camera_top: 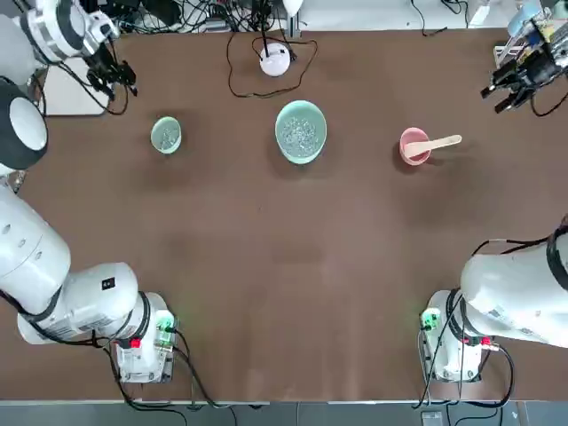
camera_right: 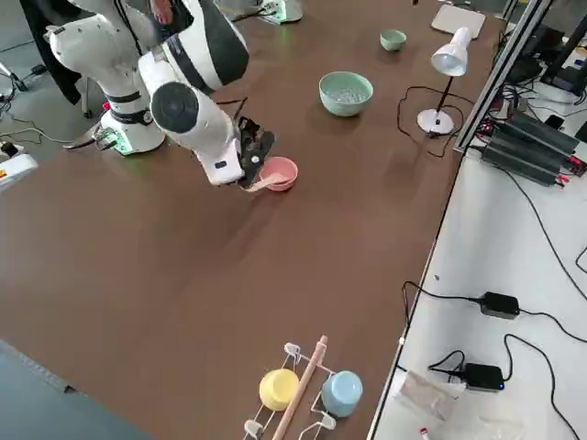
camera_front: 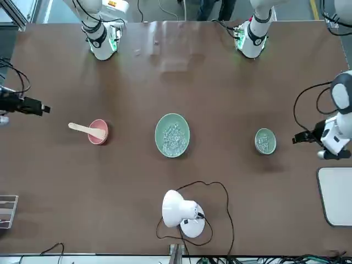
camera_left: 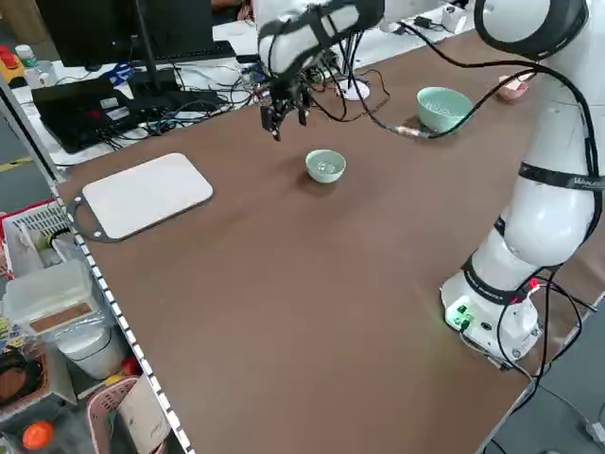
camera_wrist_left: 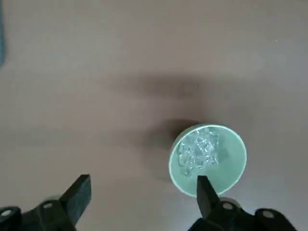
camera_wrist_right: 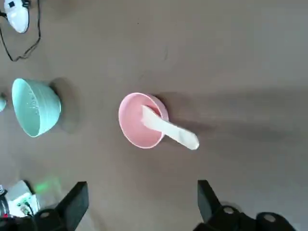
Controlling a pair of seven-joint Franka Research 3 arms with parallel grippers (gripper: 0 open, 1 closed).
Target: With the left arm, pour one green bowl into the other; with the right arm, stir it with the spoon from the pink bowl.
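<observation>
Both arm bases sit at the near edge in the top view. Left gripper (camera_top: 117, 78) hovers at the far left, fingers spread, holding nothing, near the small green bowl (camera_top: 166, 135). That bowl holds pale clear bits. Big mint-green bowl (camera_top: 301, 131) is mid-table with the same bits inside. Pink bowl (camera_top: 414, 146) is to its right, wooden spoon (camera_top: 435, 145) resting in it, handle pointing out over the rim toward the right gripper (camera_top: 503, 90), which is at the far right edge, well apart from it.

Front view: white desk lamp (camera_front: 180, 212) lies nearest, cable looped beside it. The three bowls line up behind it.

Left side view: a white board (camera_left: 145, 193) lies on the table; the left gripper hangs above and to the left of the small green bowl, not touching.

Right side view: yellow cup (camera_right: 279, 389) and blue cup (camera_right: 343, 392) on a rack near the edge.

Left wrist view: open fingers (camera_wrist_left: 79, 195), small green bowl near one tip.

Right wrist view: jaws wide, empty; pink bowl with spoon ahead, mint-green bowl beyond.
</observation>
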